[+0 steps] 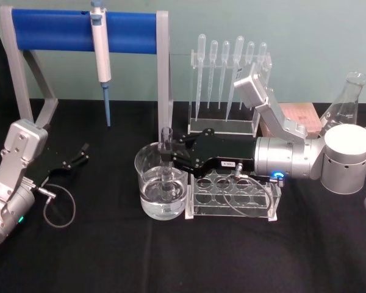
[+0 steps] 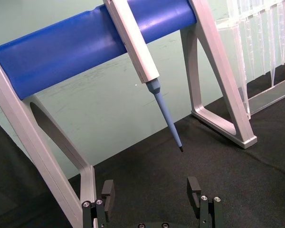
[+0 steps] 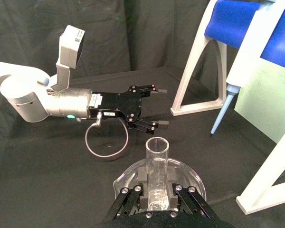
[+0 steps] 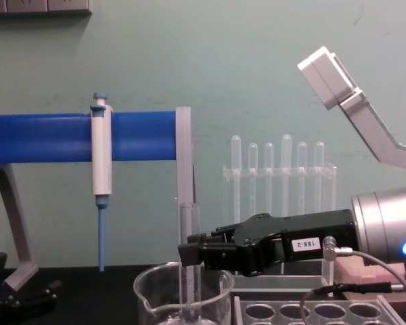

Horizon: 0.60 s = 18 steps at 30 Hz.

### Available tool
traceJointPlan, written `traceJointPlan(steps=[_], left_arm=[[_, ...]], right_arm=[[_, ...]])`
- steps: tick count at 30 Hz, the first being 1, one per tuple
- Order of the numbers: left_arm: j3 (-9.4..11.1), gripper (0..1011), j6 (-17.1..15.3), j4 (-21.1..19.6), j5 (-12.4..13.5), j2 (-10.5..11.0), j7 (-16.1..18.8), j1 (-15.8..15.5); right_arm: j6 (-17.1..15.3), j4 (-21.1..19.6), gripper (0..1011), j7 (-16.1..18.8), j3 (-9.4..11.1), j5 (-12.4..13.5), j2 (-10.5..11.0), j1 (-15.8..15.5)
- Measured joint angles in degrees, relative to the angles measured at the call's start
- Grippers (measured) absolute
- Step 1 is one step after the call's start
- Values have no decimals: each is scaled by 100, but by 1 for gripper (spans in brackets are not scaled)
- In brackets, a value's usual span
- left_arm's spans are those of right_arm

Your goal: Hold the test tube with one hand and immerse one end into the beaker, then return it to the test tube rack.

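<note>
at the centre of the head view, the right pincer (image 1: 171, 160) is clamped on the upright test tube (image 1: 166, 160), whose lower end sits in the water inside the beaker (image 1: 147, 183) on the black-clothed counter (image 1: 110, 256). the left pincer (image 1: 79, 155), fingers spread wide, rests at the left; a pale green wall (image 1: 329, 36) runs behind, with a pipettor (image 1: 101, 55) hung on a blue-barred stand (image 1: 55, 30)

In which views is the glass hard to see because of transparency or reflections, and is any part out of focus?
Head view: the beaker shows bright reflections on the water, and the tube in the right pincer blends into it. Chest view: the tube is faint against the pale wall. Right wrist view: the tube rim is clear, its lower part blurs into the beaker. Left wrist view: sharp; the open left pincer is dark.
</note>
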<state>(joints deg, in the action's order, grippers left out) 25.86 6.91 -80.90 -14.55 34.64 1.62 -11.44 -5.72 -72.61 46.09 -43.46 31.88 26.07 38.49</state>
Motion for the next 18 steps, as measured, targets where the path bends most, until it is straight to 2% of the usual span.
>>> traceJointPlan(steps=[18], left_arm=[[0, 1000, 0, 0, 0, 0, 0, 0]], right_arm=[[0, 0, 221, 0, 0, 0, 0, 0]])
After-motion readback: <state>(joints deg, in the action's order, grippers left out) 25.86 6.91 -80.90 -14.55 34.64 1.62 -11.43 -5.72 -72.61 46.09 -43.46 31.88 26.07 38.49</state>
